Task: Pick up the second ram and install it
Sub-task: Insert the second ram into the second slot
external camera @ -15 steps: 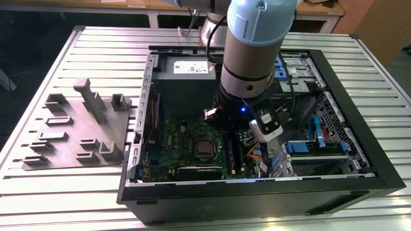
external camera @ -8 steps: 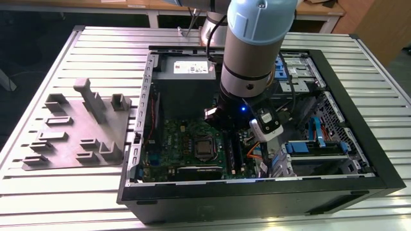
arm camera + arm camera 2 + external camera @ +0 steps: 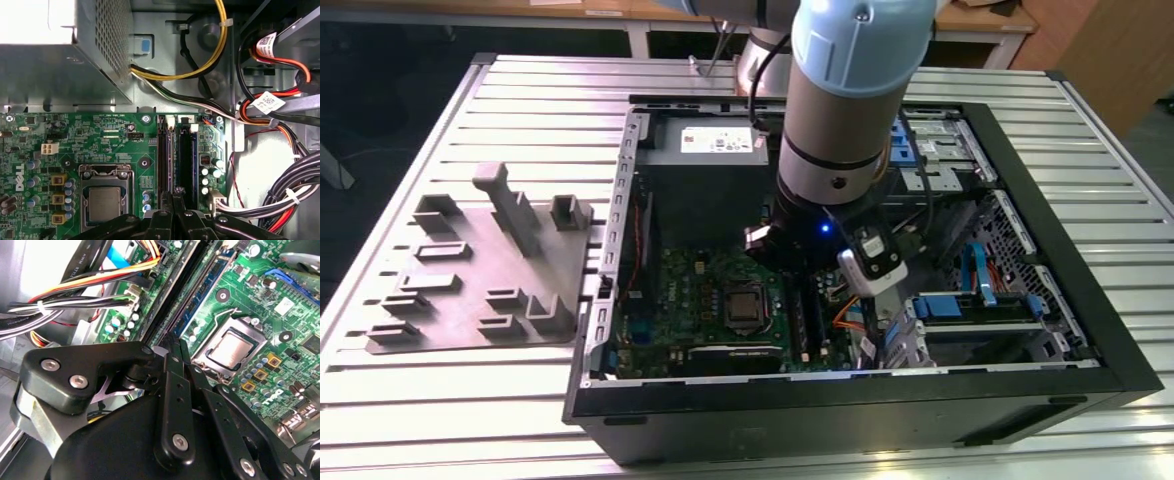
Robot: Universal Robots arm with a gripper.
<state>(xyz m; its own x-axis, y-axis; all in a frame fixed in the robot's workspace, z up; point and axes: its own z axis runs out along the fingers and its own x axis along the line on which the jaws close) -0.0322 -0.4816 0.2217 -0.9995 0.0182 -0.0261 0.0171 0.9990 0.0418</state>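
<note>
Over the open computer case (image 3: 1067,330), in the exterior view, my arm (image 3: 854,120) goes down to the green main board (image 3: 680,290), close beside the processor (image 3: 744,308). At the exterior view's left lies the grey tray (image 3: 467,260). The grey power box (image 3: 707,140) carries a white label; its print I leave unread.

In the second wrist view my hand (image 3: 172,346) is clenched: as far as I can judge, both fingers are pinched together on the top edge of the second ram (image 3: 202,292). This dark blue-green stick with black chips stands on edge in the second slot from the processor.

In the first wrist view the second ram (image 3: 172,160) runs as a thin line from its white clip (image 3: 170,121) to my fingertips, which sit about at the middle of its length. White tags (image 3: 265,105) hang on the cables, and white letters are printed on the board; I do not read them out.

I think this stick is light and stiff, but thin and fragile. It is better held by the long bare edge, away from chips and contacts, and pressed straight, because a tilted push could bend it
</note>
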